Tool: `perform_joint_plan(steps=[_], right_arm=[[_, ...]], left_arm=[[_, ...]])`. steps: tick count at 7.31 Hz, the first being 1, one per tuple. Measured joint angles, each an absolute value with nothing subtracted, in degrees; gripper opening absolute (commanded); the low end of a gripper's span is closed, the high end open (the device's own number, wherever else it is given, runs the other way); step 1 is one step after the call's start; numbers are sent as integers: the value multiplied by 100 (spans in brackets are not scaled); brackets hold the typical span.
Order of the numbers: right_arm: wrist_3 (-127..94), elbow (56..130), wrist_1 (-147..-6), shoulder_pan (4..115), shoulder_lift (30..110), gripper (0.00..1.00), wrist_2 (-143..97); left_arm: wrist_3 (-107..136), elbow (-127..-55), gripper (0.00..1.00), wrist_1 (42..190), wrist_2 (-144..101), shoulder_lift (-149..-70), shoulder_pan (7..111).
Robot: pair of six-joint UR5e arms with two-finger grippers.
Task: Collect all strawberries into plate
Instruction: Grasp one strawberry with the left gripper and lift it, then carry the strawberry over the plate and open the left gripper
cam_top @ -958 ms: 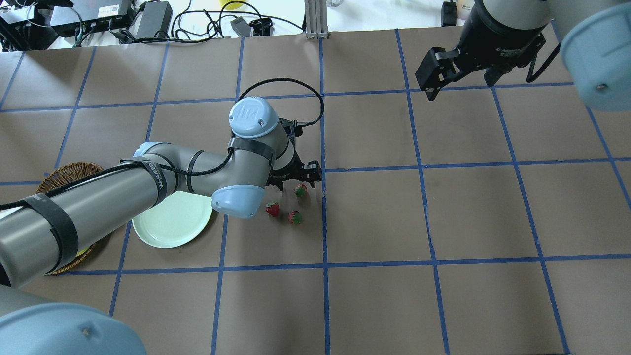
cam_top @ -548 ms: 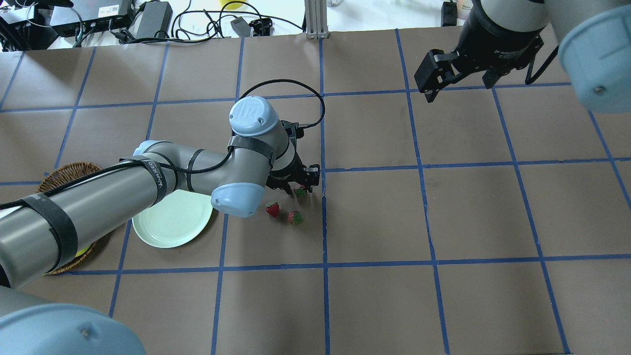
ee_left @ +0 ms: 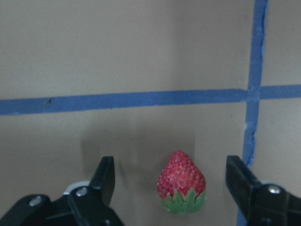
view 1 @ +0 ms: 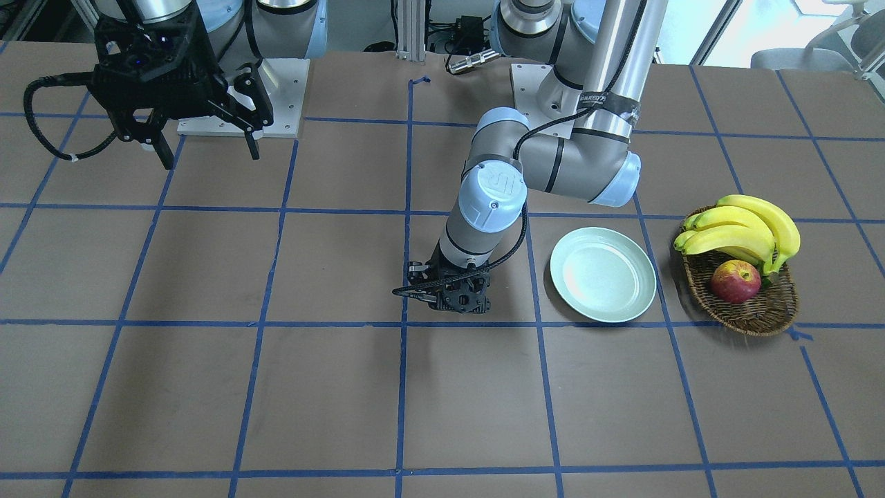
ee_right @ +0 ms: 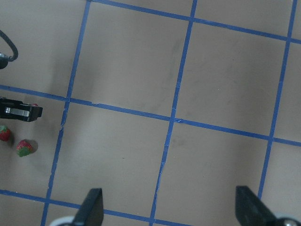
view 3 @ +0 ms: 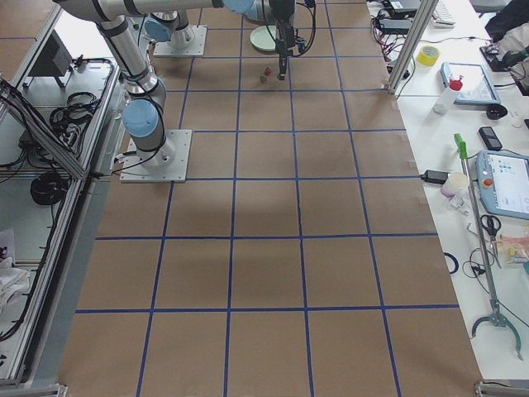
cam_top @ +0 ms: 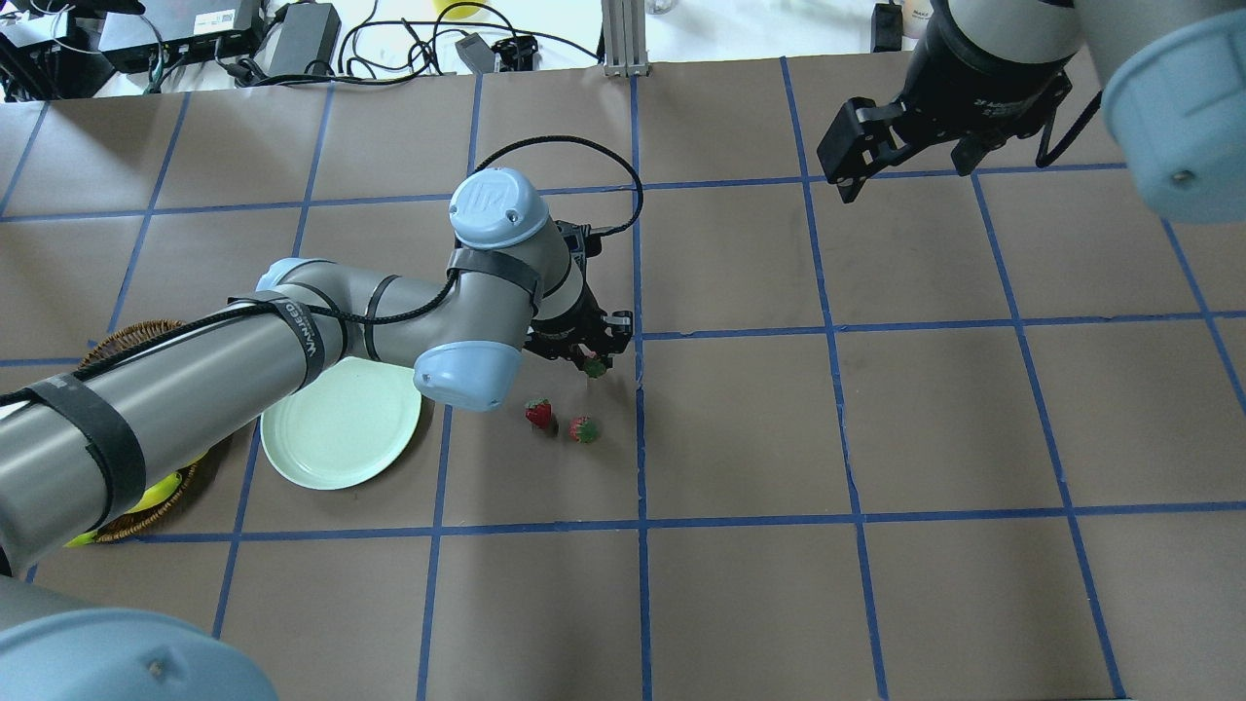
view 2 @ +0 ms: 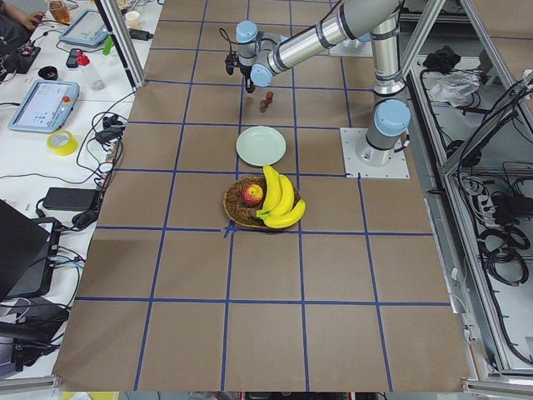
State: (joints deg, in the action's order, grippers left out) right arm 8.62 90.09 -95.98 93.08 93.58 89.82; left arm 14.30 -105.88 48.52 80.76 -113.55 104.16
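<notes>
Two strawberries lie on the brown table. My left gripper (cam_top: 590,352) holds a third, the farthest one, low over the table. In the left wrist view that strawberry (ee_left: 181,181) sits between the two fingers (ee_left: 104,178) of the left gripper (ee_left: 172,170). The other two strawberries (cam_top: 538,413) (cam_top: 583,428) lie just nearer to me, apart from the gripper. The mint-green plate (cam_top: 341,428) lies empty to the left of them, partly under my left arm. My right gripper (cam_top: 905,161) is open and empty, high over the far right of the table.
A wicker basket (view 1: 743,308) with bananas (view 1: 743,228) and an apple (view 1: 735,281) stands just to the left of the plate (view 1: 603,274). In the front-facing view my left gripper (view 1: 449,304) hides the strawberries. Cables and boxes lie past the table's far edge.
My left gripper has closed on the farthest strawberry and just lifted it a little. The right arm has barely shifted. The other two strawberries have not moved.
</notes>
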Motion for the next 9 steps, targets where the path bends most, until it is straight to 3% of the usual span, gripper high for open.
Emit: perform_joint_plan(steps=[4, 9], right_arm=[[859, 9011, -9598, 9315, 9360, 100, 8962], [861, 9017, -9597, 9317, 9360, 100, 8939]], left_arm=[[484, -9973, 0, 6477, 9184, -10862, 9268], [-544, -10654, 0, 6734, 9827, -10800, 7766]])
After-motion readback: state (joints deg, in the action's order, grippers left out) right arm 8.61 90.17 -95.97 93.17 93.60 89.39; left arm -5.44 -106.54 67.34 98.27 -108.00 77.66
